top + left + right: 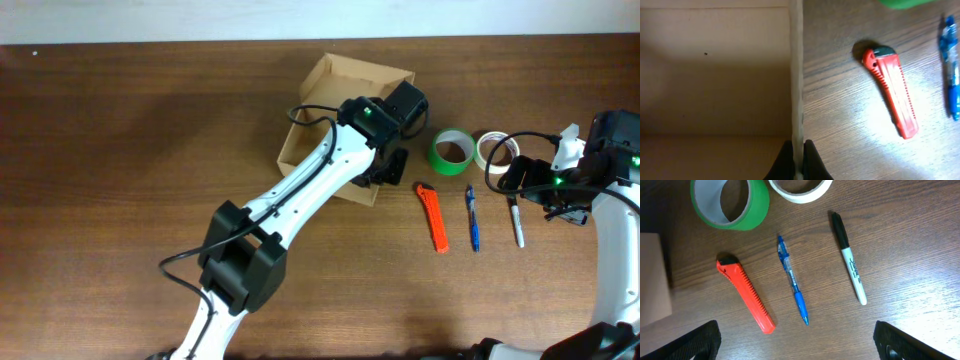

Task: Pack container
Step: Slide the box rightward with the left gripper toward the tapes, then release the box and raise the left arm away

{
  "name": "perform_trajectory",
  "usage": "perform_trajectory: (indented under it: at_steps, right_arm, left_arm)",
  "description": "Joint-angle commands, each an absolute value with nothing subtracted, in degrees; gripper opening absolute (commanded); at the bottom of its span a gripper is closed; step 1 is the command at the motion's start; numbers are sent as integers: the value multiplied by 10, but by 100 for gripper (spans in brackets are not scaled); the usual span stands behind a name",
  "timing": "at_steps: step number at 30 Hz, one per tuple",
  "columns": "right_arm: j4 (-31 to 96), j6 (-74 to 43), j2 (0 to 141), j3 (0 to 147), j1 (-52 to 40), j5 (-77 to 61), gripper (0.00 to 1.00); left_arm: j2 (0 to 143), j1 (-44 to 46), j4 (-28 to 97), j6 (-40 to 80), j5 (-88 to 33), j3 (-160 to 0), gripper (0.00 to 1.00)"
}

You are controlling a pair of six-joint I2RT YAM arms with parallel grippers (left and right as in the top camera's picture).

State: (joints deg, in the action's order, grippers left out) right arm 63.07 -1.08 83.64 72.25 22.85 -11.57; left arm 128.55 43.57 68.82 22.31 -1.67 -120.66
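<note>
Wooden table bears the container (left tool pinching its wall).

A dark brown wood-grain table fills the room's middle, and a pale strip runs behind it at 12 o'clock.

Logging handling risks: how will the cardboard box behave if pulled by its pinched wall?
The cardboard box looks empty, so probably light and apt to slide on the table. Its wall looks thin where the left fingers pinch it, so it may flex rather than drag squarely.
</note>
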Motion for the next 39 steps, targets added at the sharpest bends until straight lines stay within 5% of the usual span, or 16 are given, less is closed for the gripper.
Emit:
perform_trajectory:
  at_steps: [1, 10, 14, 18, 22, 39]
  right_arm:
    - [633, -11, 835, 736, 229, -125, 99]
    - [632, -11, 835, 736, 229, -125, 99]
    - [632, -11, 835, 736, 229, -125, 99]
    - [632, -11, 835, 736, 229, -125, 99]
    - [631, -11, 835, 736, 229, -125, 99]
    - [624, -10, 835, 736, 229, -217, 99]
  left_arm:
    - [1311, 440, 689, 211, -33, -1219, 2]
    - [1330, 460, 685, 185, -32, -1219, 4]
    - [1332, 463, 682, 183, -32, -1219, 13]
    - [1332, 463, 681, 183, -19, -1222, 40]
    - [1332, 463, 685, 183, -8, -1235, 55]
    - [1332, 392, 896, 131, 189, -1602, 76]
